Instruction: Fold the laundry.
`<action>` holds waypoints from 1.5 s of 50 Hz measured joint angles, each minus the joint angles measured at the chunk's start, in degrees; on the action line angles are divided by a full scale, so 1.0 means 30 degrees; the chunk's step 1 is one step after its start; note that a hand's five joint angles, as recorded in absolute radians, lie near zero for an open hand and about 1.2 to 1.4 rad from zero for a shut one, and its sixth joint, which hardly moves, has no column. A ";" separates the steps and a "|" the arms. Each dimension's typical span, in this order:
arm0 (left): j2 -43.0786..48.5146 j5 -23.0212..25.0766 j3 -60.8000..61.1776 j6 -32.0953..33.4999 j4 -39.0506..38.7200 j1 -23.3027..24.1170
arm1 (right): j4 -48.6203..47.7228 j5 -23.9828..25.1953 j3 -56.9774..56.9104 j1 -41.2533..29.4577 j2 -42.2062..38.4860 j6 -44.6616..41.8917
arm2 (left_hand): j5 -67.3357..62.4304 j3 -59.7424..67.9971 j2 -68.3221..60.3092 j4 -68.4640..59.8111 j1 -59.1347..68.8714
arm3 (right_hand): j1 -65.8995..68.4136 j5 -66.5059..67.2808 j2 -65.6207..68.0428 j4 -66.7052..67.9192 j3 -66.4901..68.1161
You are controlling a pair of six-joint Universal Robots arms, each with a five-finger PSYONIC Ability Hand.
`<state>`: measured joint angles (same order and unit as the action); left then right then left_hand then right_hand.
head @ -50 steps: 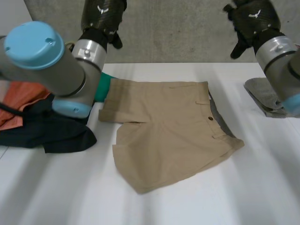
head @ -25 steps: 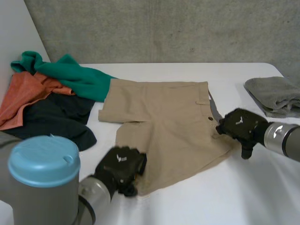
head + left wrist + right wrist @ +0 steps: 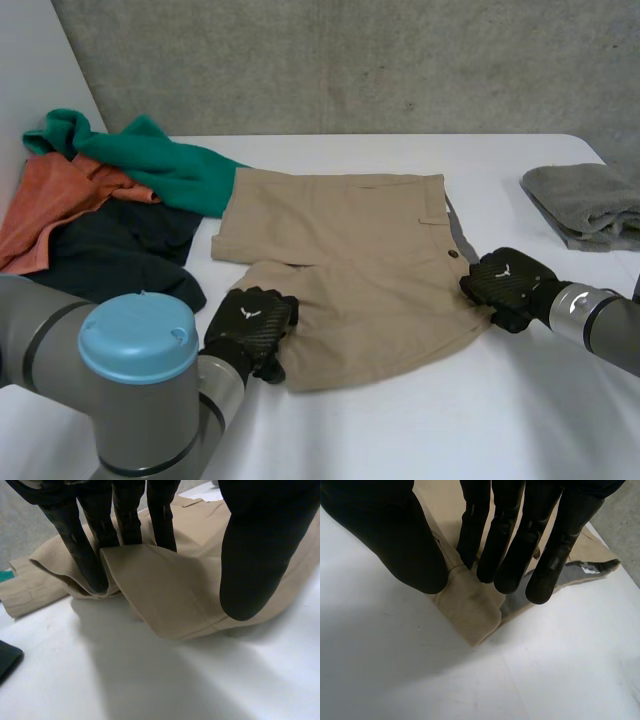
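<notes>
Lower left of the head view, nearest the camera: the robot's left arm, with a light-blue cap (image 3: 137, 350), reaches forward over a white worktop (image 3: 450, 420). Its black left hand (image 3: 250, 325) rests on the near leg hem of a pair of tan shorts (image 3: 350, 260). These lie flat at the centre of the frame, waistband to the right.

In the left wrist view, the left hand's straight fingers (image 3: 85, 545) press into the shorts (image 3: 165, 590). The hem has bunched into a raised fold against their tips. The thumb stands wide of the cloth, so the hand is spread rather than clamped. This looks like a setup for taking hold of the hem.

Right of centre in the head view, the right hand (image 3: 505, 285) sits on the near waistband corner. In the right wrist view, the straight fingers (image 3: 505, 540) rest on that corner of the shorts (image 3: 467, 605). The thumb is just beside the edge and the hand is not closed.

With one hand at each near end, the robot is probably about to lift the near edge and fold it away from the camera.

Farther back, at upper left, lies a pile of unfolded laundry: a green garment (image 3: 170, 165), an orange one (image 3: 50, 210) and a dark one (image 3: 110, 255). At the right edge lies a folded grey towel (image 3: 585, 205), well apart from the shorts. A concrete wall (image 3: 350, 60) runs behind the worktop.
</notes>
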<state>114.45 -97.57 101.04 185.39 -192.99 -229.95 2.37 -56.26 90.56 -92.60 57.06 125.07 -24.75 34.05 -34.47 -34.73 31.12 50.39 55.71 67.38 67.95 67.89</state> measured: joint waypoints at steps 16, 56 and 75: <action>0.0227 -0.0047 -0.0706 0.2863 0.0225 -0.0147 | 0.1264 -0.1165 0.1152 0.0011 0.1646 -0.0092 | -1.0904 1.1296 -1.0849 -1.1255 0.0000 | 0.0000 0.0360 0.0000 0.0000 0.0000; 0.2084 0.0265 -0.8288 0.5892 0.3304 -0.1749 | 0.4772 -0.5923 -0.3751 -0.1909 0.1310 0.2259 | -1.1092 1.1402 -1.1339 -1.1332 0.0000 | 0.1903 0.0362 0.0000 0.0041 0.0000; 0.5539 0.1416 -1.2355 0.5783 0.0984 -0.2013 | -0.0551 -0.7203 -0.6288 -0.2563 -0.1491 0.3528 | -0.5005 0.5228 -0.5072 -0.4985 0.2579 | 0.1903 0.0362 0.0000 0.0043 0.0000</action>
<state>131.07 -93.32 63.98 202.74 -190.04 -235.99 0.71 -77.87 71.70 -100.29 52.59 135.66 -39.77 49.74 -49.68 -49.68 38.86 56.10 56.80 67.38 68.08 67.89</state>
